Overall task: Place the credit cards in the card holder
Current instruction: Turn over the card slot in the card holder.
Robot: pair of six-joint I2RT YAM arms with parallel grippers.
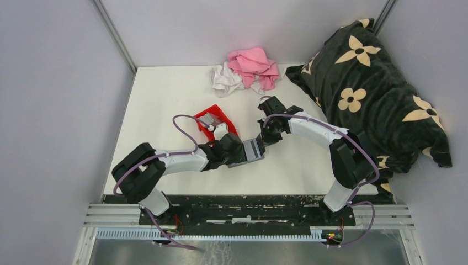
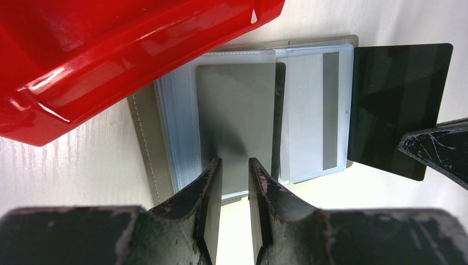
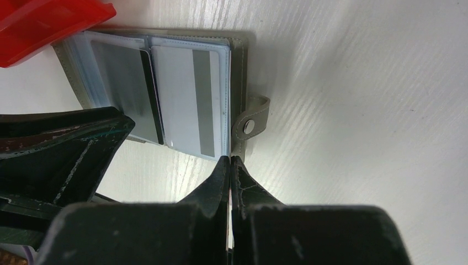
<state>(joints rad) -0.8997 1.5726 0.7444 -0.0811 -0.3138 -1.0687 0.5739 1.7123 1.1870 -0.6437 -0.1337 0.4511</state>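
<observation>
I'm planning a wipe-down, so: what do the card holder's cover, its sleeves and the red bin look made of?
Card holder cover: matte grey, probably leather or imitation, given the stitched edge and snap strap. Sleeves: clear soft plastic, since cards show through. Red bin: hard glossy plastic, with sharp highlights.

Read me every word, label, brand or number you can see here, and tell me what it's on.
No text can be read anywhere.
Grey card, dark card: blank faces.
White card: only a plain grey stripe.
Holder and its snap: no marking visible.
Red bin: no label.
Pillow: flower pattern only, no letters.
</observation>
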